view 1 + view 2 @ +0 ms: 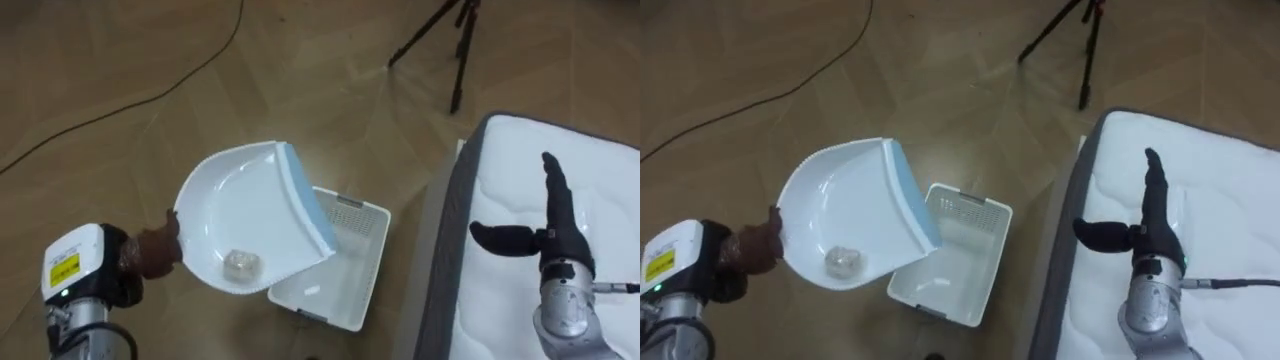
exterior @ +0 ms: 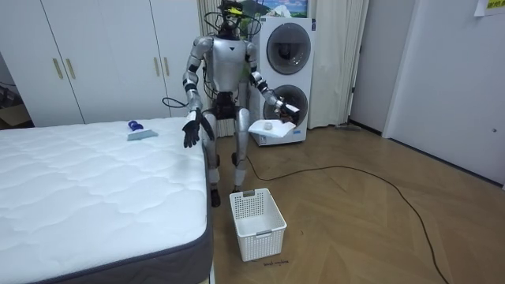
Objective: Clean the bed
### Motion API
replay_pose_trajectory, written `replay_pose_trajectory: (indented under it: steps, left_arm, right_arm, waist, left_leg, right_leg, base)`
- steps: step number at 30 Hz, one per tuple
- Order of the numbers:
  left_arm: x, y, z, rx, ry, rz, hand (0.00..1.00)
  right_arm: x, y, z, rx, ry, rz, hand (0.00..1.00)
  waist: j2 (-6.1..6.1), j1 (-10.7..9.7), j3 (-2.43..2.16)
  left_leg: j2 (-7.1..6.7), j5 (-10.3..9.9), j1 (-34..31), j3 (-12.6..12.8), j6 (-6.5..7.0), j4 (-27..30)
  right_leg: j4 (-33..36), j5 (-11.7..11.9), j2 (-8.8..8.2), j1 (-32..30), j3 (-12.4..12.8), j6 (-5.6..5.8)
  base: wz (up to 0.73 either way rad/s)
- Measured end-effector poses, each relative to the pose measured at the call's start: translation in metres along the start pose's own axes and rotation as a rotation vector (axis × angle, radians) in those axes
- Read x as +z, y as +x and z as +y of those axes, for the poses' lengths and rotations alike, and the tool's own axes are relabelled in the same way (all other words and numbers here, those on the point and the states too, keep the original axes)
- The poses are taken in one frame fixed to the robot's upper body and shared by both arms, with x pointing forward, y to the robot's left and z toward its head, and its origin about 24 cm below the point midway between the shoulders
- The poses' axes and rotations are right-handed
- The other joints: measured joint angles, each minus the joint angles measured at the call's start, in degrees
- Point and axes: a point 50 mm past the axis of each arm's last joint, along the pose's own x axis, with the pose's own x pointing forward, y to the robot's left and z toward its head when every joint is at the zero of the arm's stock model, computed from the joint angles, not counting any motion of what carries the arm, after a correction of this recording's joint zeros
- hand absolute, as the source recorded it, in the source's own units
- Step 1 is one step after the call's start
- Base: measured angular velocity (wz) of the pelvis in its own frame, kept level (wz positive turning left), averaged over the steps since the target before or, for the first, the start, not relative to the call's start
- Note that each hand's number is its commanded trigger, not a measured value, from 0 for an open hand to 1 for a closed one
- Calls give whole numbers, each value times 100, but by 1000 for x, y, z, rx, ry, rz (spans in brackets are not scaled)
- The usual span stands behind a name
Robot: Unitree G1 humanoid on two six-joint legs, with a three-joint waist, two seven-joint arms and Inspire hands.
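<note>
Two hands on record. Left hand [image 1: 152,250]: curled tight round the handle of a white dustpan [image 1: 240,205], held out in front of the robot's left side, well above the wooden floor [image 1: 120,60]. Dustpan: tilted, open side up, with a pale blue lip [image 1: 305,205] along its front edge; one small pale wad [image 1: 241,264] lies inside, low in the pan near the handle end. Basket [image 1: 350,262]: white, perforated, upright on the floor just beside the bed [image 1: 600,190]; seen from the head, the pan's lip overlaps the basket's left rim, while the room view shows the pan at waist height and the basket down on the floor. Right hand [image 1: 548,232]: fingers straight and apart, thumb spread to the side, holding nothing, hanging over the edge of the white quilted mattress. Brush [image 2: 140,131]: blue and pale, lying on the mattress, apart from the right hand, on the room view's left. Robot: upright at the side of the bed, near its corner, facing the basket. Background: black tripod [image 1: 455,40] on the floor beyond the bed; two stacked washers [image 2: 284,71] and white wardrobe doors [image 2: 95,55] behind the robot.
</note>
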Motion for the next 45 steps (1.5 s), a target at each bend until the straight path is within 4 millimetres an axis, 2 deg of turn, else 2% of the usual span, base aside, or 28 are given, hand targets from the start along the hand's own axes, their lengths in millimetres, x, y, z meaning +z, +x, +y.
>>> replay_pose_trajectory:
  steps: [3,5,7,8,11,13,15,18,21,22,23,25,26,28,31,33,36,38,41,45]
  left_arm:
    - [1,19,21,42,57,-55,100]
    - [-3,30,36,80,115,-64,100]
    - [-5,35,43,98,145,-70,100]
    - [-4,39,43,90,161,-73,100]
    - [-7,42,38,53,195,-55,100]
    - [-5,43,39,48,218,-62,100]
    - [-3,45,41,41,254,-78,100]
    - [1,51,50,32,321,-116,100]
    - [4,58,63,56,387,-134,100]
    - [6,60,66,63,399,-130,100]
    - [7,62,68,64,405,-127,100]
    - [7,64,72,60,442,-142,100]
    - [8,64,71,51,461,-149,100]
    - [8,63,68,29,481,-147,100]
    - [7,64,66,-4,497,-136,100]
    - [8,65,67,-13,499,-131,100]
    - [8,65,67,-15,497,-129,100]
    - [9,65,65,-32,488,-130,100]
    - [12,69,66,-50,501,-131,100]
    - [14,74,73,-47,498,-115,100]
  right_arm:
    - [-6,1,2,12,-24,17,0]
    - [-4,2,2,13,-23,4,0]
    - [-4,2,3,19,-47,-5,0]
    - [-6,2,4,24,-60,-4,0]
    - [-1,4,12,63,-72,-19,0]
    - [2,4,15,78,-75,-33,0]
    - [9,8,19,89,-99,-65,0]
    - [10,8,21,101,-110,-73,0]
    - [10,8,20,100,-123,-79,0]
    - [10,8,19,99,-128,-80,0]
    - [11,9,18,98,-130,-84,0]
    - [11,10,16,107,-141,-90,0]
    - [12,11,13,110,-156,-102,0]
    - [16,13,13,120,-182,-131,0]
    - [22,14,14,132,-201,-164,0]
    - [25,14,15,140,-213,-185,0]
    - [30,15,15,156,-219,-211,0]
    - [33,15,10,161,-240,-239,0]
    - [36,15,8,175,-267,-267,0]
    - [37,15,9,198,-269,-283,0]
  waist:
    - [82,-46,52]
    - [143,-162,76]
    - [197,-297,90]
    - [301,-367,99]
    - [454,-429,109]
    - [509,-444,119]
    - [598,-542,159]
    - [648,-680,161]
    - [658,-790,164]
    - [698,-826,156]
    - [772,-907,171]
    - [846,-960,169]
    - [931,-1002,168]
    - [1025,-1063,176]
    - [1058,-1083,168]
    - [1111,-1126,164]
    - [1171,-1202,163]
    - [1312,-1277,163]
    - [1426,-1305,151]
    - [1445,-1372,155]
  left_leg:
    - [-18,-38,-196,-68,-4,103]
    - [-93,6,-381,-61,13,122]
    - [-186,-5,-525,-55,54,243]
    - [-200,-41,-619,-61,55,303]
    - [-223,-50,-752,-30,35,301]
    - [-227,-50,-920,63,35,354]
    - [-285,-54,-1173,131,36,501]
    - [-308,-73,-1364,275,30,586]
    - [-380,-77,-1488,318,29,637]
    - [-393,-81,-1537,357,29,661]
    - [-396,-87,-1587,379,31,698]
    - [-397,-91,-1664,470,32,731]
    - [-397,-99,-1698,513,34,752]
    - [-396,-131,-1701,623,44,742]
    - [-397,-209,-1712,895,59,807]
    - [-392,-234,-1719,981,59,855]
    - [-387,-316,-1722,1145,64,987]
    - [-385,-366,-1724,1258,75,1055]
    - [-386,-394,-1695,1389,76,1071]
    - [-388,-423,-1598,1520,67,1040]
  right_leg:
    - [339,-45,-10,-398,150,9]
    - [552,-8,-136,-905,314,87]
    - [616,109,-249,-1251,325,98]
    - [721,151,-276,-1352,342,97]
    - [900,145,-345,-1578,313,94]
    - [1065,98,-408,-1805,291,70]
    - [1324,-28,-518,-2089,216,54]
    - [1594,-135,-628,-2345,165,38]
    - [1835,-228,-706,-2567,257,43]
    - [1910,-250,-715,-2654,317,48]
    - [1970,-250,-725,-2719,335,48]
    - [2099,-256,-750,-2858,378,42]
    - [2115,-277,-752,-2895,415,30]
    - [2226,-320,-772,-2958,503,27]
    - [2519,-431,-835,-3132,638,-10]
    - [2624,-471,-843,-3176,674,-38]
    - [2804,-583,-844,-3249,854,-50]
    - [2916,-687,-852,-3294,963,-42]
    - [3016,-721,-883,-3333,1028,-48]
    - [3116,-764,-877,-3333,1191,-28]
  base:
    - [0]
    - [6]
    - [22]
    - [23]
    - [-6]
    - [-9]
    - [-3]
    - [3]
    - [1]
    - [-8]
    - [-10]
    - [-14]
    - [-17]
    - [-21]
    - [-28]
    - [-19]
    - [-11]
    - [-9]
    - [-15]
    - [-10]
